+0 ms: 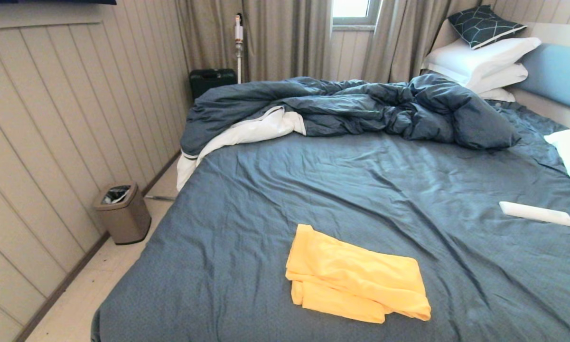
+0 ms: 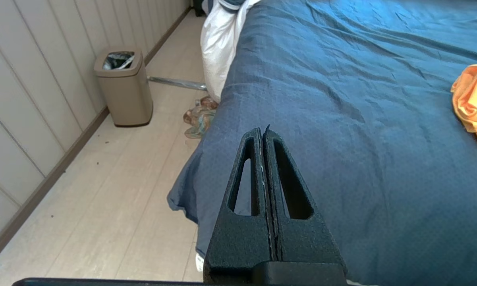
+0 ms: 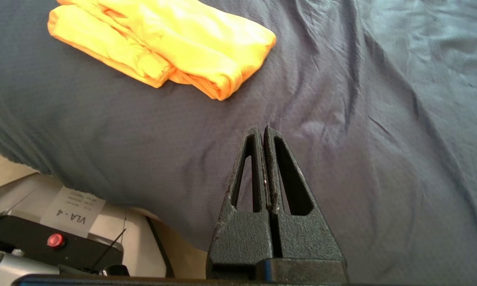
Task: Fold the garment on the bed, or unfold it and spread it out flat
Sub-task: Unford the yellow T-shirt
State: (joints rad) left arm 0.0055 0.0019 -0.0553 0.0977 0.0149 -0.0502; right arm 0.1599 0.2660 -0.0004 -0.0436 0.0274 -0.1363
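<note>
- The garment (image 1: 356, 280) lies folded in a loose, thick bundle on the bed (image 1: 247, 228), near the front edge, well apart from the duvet (image 1: 360, 109).
- Left pincer (image 2: 264, 129): pressed together, empty, over the bed's left edge.
- Right pincer (image 3: 262, 129): pressed together, empty, above bare sheet beside the bundle.
- To unfold well, I'd part the fingers first, then pinch only the top layer at a corner.

The garment (image 1: 356, 280) is plain bright yellow on the slate-blue sheet of the bed (image 1: 275, 199). The duvet (image 1: 360, 109) is dark blue with white lining, the pillows (image 1: 479, 59) white, and one cushion (image 1: 484, 23) dark teal with thin pale lines. Both claws, left (image 2: 262, 131) and right (image 3: 261, 130), are matte black.
</note>
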